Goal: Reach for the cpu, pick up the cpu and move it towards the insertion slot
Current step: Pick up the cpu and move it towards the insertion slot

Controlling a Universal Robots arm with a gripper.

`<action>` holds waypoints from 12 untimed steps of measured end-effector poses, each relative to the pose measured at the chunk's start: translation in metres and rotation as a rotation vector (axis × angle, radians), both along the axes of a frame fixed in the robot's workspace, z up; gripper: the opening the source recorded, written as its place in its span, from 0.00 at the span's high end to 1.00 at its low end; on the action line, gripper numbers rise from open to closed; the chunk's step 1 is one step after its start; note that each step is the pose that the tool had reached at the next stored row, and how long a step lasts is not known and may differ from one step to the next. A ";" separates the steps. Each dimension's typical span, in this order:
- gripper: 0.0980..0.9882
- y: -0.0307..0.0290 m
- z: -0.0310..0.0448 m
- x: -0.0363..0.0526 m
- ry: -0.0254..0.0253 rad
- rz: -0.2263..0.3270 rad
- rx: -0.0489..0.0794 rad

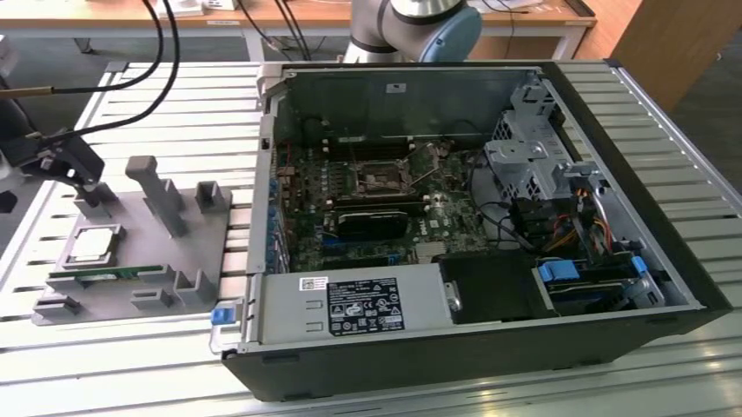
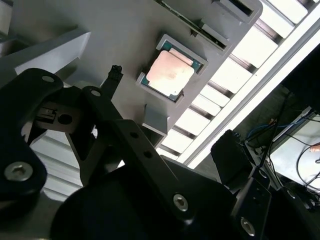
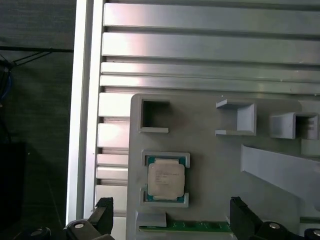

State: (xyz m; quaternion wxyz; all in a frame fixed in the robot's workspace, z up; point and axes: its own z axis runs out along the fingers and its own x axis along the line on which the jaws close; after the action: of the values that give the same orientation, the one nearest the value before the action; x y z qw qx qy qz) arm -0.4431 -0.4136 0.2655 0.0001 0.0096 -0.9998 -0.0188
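**Exterior view, from its left to its right.** The gripper [image 1: 68, 165] is hanging over the grey fixture [image 1: 151, 254]. In the first wrist view its 2 fingers [image 3: 102, 214] are standing spread apart, gripping nothing. The cpu [image 1: 93, 245] is lying flat in its nest on the fixture, just beside the green memory stick [image 1: 104, 274]. In both wrist views it is showing between the fingers, apart from each. The insertion slot [image 1: 380, 178] is sitting well apart, on the green board inside the open computer case [image 1: 464, 365].

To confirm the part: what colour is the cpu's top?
The cpu has a silvery-grey metal top with a green edge; best in the first wrist view.
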 end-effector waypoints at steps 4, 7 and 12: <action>0.00 0.0000 -0.0074 0.0000 0.0000 0.000 0.000; 0.00 0.0000 -0.0127 0.0000 0.0000 -0.009 0.000; 0.00 0.0000 -0.0219 -0.0005 0.0000 -0.026 0.000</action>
State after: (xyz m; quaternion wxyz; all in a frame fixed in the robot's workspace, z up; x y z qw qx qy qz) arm -0.4436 -0.4136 0.2437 -0.0002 -0.0035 -0.9998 -0.0188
